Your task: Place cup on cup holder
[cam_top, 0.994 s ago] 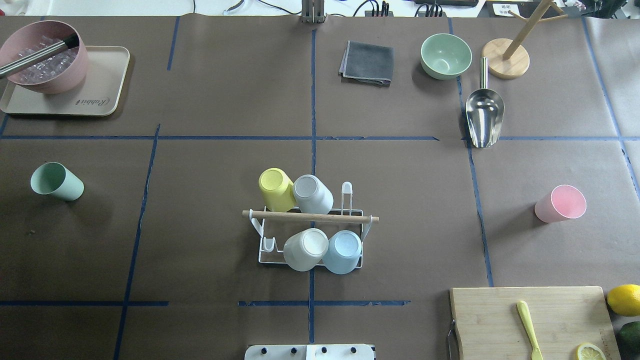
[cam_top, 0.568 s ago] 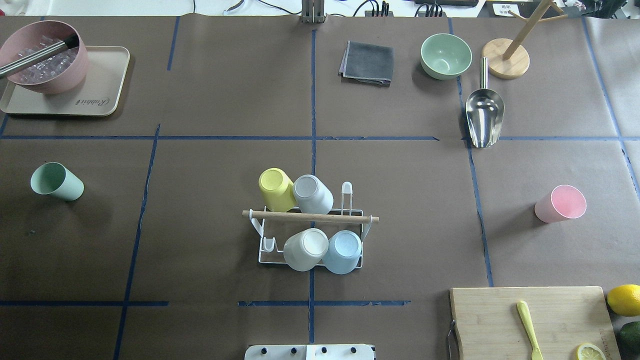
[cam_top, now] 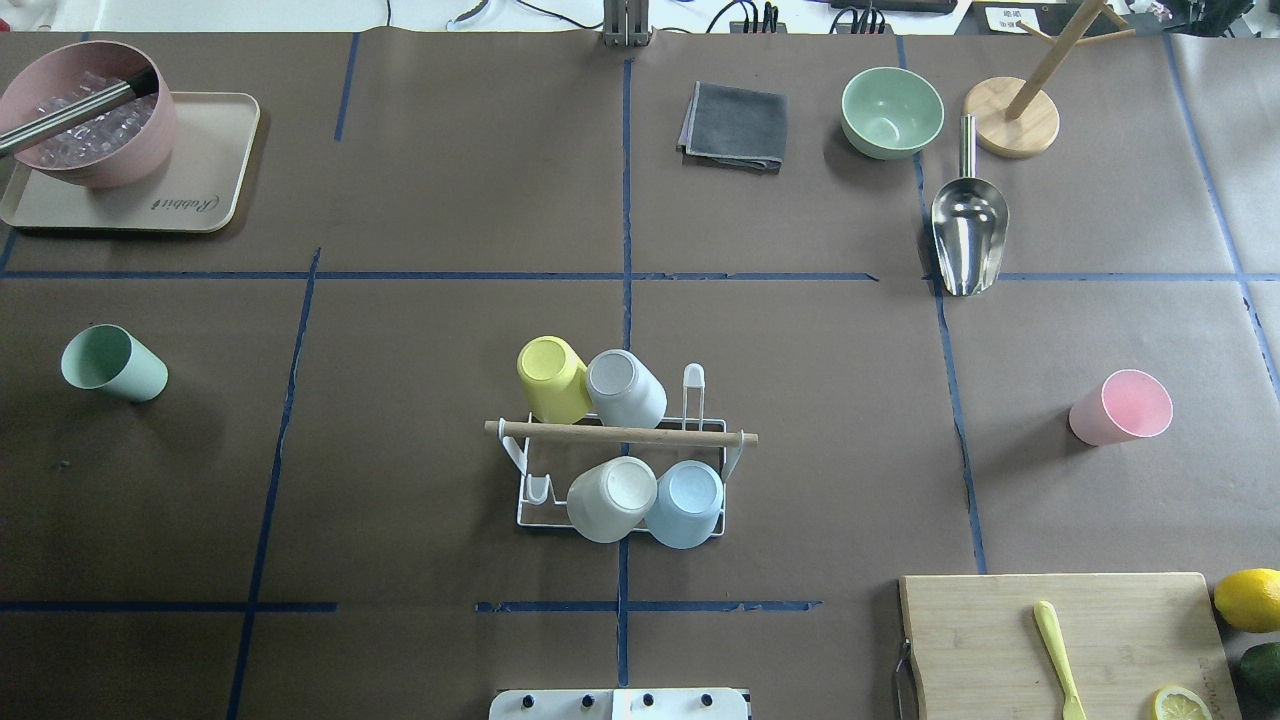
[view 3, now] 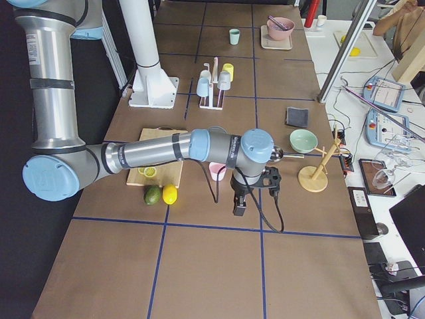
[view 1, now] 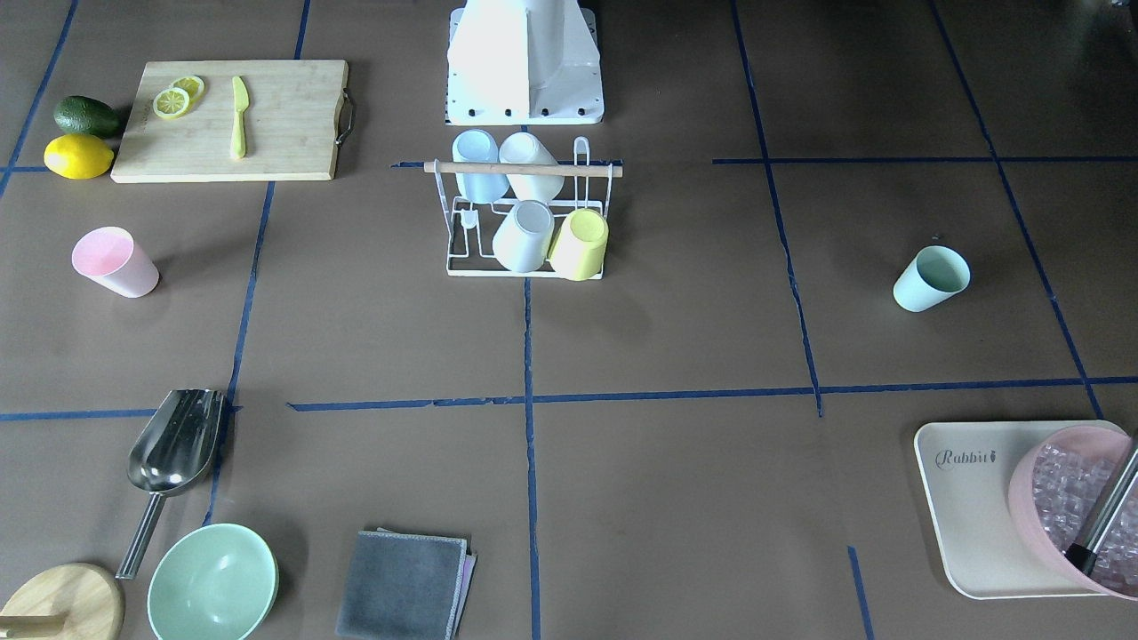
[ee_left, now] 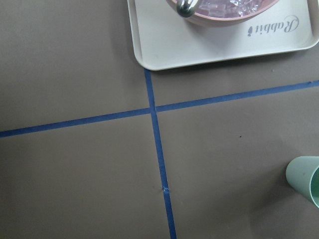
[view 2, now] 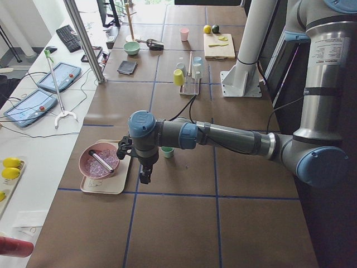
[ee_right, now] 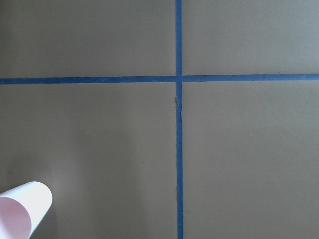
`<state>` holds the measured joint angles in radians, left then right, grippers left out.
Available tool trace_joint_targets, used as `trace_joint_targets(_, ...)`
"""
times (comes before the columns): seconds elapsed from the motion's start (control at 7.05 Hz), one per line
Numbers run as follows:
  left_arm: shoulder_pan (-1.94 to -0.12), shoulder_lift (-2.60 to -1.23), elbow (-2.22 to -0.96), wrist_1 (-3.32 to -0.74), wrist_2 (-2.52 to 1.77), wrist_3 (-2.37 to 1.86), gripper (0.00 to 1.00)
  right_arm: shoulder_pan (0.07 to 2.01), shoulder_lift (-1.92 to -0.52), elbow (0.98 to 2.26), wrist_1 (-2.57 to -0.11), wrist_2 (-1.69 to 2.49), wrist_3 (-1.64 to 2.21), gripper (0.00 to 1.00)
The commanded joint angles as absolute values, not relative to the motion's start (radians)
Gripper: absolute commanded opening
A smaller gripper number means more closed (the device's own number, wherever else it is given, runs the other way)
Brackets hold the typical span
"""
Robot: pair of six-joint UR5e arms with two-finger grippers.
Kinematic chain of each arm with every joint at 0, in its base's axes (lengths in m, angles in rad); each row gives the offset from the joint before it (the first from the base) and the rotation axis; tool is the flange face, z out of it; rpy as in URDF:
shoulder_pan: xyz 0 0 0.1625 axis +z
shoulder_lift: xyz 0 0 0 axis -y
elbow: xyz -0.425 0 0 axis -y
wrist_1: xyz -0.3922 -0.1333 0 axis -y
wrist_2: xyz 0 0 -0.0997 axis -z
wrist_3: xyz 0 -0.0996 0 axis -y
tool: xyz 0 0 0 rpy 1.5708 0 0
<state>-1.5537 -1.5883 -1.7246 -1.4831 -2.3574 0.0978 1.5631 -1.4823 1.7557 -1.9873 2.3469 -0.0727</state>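
Note:
The cup holder (cam_top: 620, 435) is a white wire rack with a wooden rod, at the table's middle near the robot base; it also shows in the front-facing view (view 1: 524, 167). It holds several upside-down cups: yellow, grey, white and light blue. A green cup (cam_top: 113, 363) stands mouth up on the left; a pink cup (cam_top: 1122, 407) stands mouth up on the right. My left gripper (view 2: 145, 176) hangs above the table beside the green cup (view 2: 167, 151). My right gripper (view 3: 239, 206) hangs near the pink cup (view 3: 217, 171). Both are open.
A beige tray (cam_top: 200, 200) with a pink bowl of ice (cam_top: 90, 115) is at the far left. A grey cloth (cam_top: 735, 125), green bowl (cam_top: 892, 112), metal scoop (cam_top: 968, 235) and wooden stand (cam_top: 1012, 115) are far right. A cutting board (cam_top: 1000, 640) and lemon (cam_top: 1248, 598) are near right.

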Motion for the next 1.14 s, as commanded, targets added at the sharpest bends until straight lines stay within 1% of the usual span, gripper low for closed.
trace_joint_targets(0.0, -1.552, -1.621, -1.735, -1.471, -2.358, 0.089, 1.00, 1.497, -1.282, 1.661, -2.173, 2.359, -0.074, 1.00)
trace_joint_targets(0.14, -1.551, -1.650, -1.717, -1.470, -2.358, 0.087, 1.00, 1.474, -1.193, 1.572, -2.201, 2.361, -0.078, 1.00)
trace_joint_targets(0.28, -1.551, -1.681, -1.724, -1.415, -2.359, 0.086, 1.00, 1.451, -1.124, 1.471, -2.204, 2.378, -0.083, 1.00)
trace_joint_targets(0.43, -1.551, -1.731, -1.736, -1.316, -2.361, 0.087, 1.00, 1.448, -1.115, 1.441, -2.221, 2.408, -0.086, 1.00)
trace_joint_targets(0.85, -1.446, -1.793, -1.709, -1.284, -2.350, 0.084, 1.00, 1.352, -1.112, 1.434, -2.351, 2.419, -0.090, 0.99)
trace_joint_targets(0.99, -1.399, -1.884, -1.650, -1.197, -2.349, 0.084, 1.00, 1.333, -1.108, 1.416, -2.368, 2.445, -0.091, 0.99)
